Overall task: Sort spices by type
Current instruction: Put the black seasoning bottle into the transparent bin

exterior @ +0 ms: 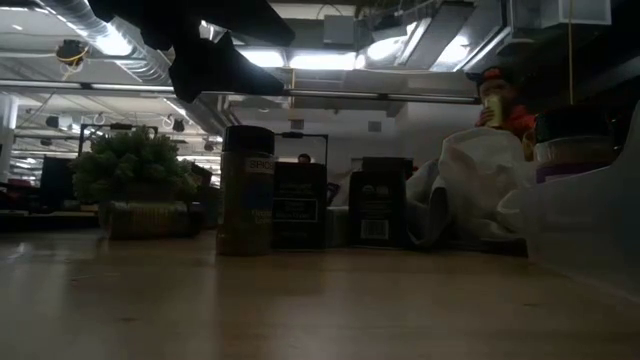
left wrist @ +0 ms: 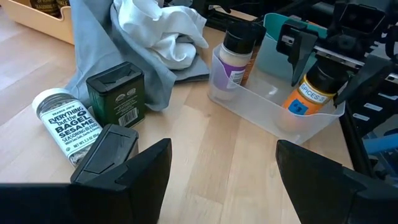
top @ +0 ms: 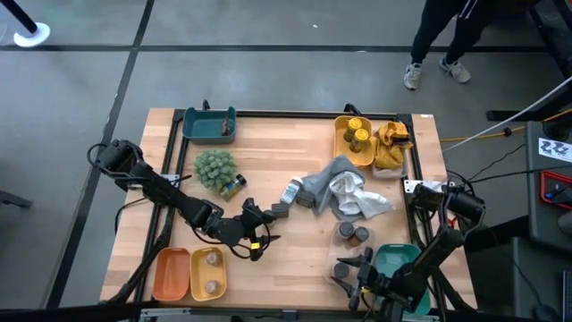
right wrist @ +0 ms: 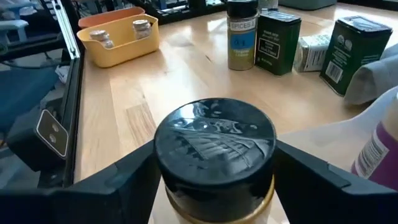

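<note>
My right gripper [right wrist: 214, 180] is open around a black-lidded spice jar [right wrist: 214, 149] beside the clear bin [left wrist: 273, 106]; my left gripper [left wrist: 217, 174] hangs open nearby.

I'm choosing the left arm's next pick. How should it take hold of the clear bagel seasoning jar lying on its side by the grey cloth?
Probably from above, with the fingers across the round middle of the clear bagel seasoning jar: lying down, its lid offers no top grip. The upright dark green tin crowds one side, so descend carefully.
</note>
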Robot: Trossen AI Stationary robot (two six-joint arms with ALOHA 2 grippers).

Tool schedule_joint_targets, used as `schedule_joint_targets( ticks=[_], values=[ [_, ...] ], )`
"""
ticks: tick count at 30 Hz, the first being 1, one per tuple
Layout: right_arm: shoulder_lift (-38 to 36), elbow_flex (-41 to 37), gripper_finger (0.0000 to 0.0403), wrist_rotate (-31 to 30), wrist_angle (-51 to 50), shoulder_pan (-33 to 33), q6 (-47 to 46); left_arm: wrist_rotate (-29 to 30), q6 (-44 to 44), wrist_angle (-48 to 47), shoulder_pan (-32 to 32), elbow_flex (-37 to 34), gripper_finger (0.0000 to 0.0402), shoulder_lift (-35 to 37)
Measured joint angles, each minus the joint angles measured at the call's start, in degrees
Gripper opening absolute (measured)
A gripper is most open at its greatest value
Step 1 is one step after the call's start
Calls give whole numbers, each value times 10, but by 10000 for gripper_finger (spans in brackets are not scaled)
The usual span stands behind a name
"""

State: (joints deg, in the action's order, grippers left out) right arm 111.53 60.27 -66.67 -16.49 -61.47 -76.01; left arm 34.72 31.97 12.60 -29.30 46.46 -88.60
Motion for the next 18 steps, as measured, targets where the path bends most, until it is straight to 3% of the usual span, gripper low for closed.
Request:
schedule_joint_targets(
  ticks=[10, 18],
  values=[
    [-47, -1, 280, 84, -16, 0, 45, 0, 2, 0, 0, 0, 272, 0],
    [-71, -2, 280, 106, -19, 0, 45, 0, 2, 0, 0, 0, 272, 0]
  ],
)
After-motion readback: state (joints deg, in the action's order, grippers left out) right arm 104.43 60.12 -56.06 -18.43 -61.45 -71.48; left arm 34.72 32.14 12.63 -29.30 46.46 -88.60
